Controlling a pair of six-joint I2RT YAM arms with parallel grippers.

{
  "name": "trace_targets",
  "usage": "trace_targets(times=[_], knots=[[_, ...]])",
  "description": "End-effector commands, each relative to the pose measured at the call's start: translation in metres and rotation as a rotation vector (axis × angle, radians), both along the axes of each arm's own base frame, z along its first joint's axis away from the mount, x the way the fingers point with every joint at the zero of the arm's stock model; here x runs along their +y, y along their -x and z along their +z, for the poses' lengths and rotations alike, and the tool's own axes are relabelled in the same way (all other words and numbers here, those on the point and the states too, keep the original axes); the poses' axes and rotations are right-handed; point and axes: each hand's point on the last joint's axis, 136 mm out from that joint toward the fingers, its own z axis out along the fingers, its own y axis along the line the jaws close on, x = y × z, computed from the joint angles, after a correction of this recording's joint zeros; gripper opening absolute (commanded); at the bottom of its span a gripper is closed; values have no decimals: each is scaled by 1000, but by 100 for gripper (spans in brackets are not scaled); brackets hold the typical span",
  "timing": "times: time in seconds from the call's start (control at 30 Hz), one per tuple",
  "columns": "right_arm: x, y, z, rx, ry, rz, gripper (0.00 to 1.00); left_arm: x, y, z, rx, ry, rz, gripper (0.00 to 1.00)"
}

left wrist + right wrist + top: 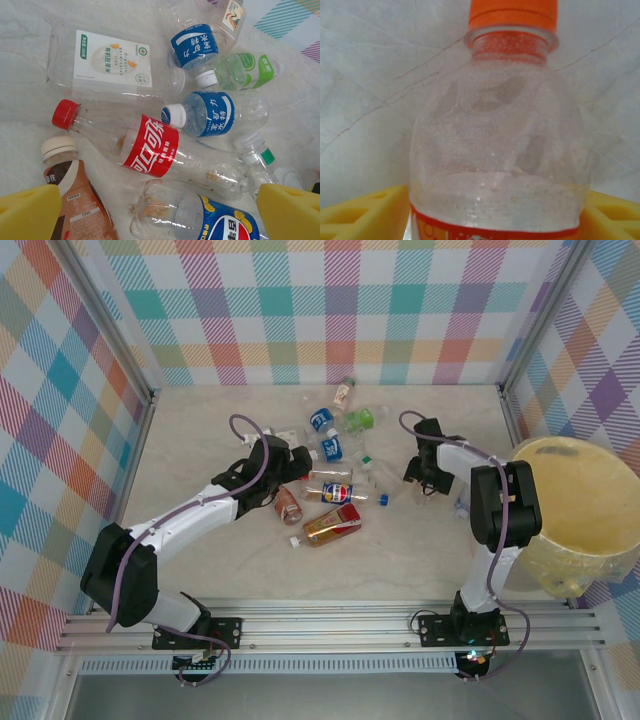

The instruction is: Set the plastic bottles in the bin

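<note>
Several plastic bottles (330, 455) lie heaped mid-table. My left gripper (295, 478) hovers open over them, its yellow fingers (30, 212) wide apart above a red-labelled cola bottle (150, 145), a blue Pepsi bottle (220, 222) and a brown-labelled one (70, 195). Blue-labelled bottles (210, 112), a green one (247, 70) and a big white-labelled one (112, 60) lie beyond. My right gripper (432, 485) straddles a clear orange-capped bottle (500, 140) lying on the table; its fingers (365, 212) sit close against both sides, and contact is unclear. The pale-yellow bin (590, 500) stands at the right.
An amber bottle (330, 525) lies nearest the arms, and one small bottle (345, 392) lies apart near the bin. Checkered walls (80, 420) enclose the table on three sides. A metal rail (320, 625) runs along the near edge.
</note>
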Motion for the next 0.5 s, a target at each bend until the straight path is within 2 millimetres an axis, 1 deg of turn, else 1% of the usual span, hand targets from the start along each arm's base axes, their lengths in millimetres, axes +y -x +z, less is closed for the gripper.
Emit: trace_targets(times=[0.0,0.1,0.2,0.33,0.47], knots=[[2,-3,2,-35,-12,-2,69,2,1,-2,5,-4,15,100],[0,-5,13,-75,-7,-2,64,1,1,-2,6,-5,12,100],[0,-11,31,-137,-3,13,59,0,0,-2,6,-6,11,100],[6,-17,66,-249,-23,60,52,0,0,-2,5,-6,11,100],[11,-20,109,-368,-28,105,48,0,-1,-2,5,-2,9,100]])
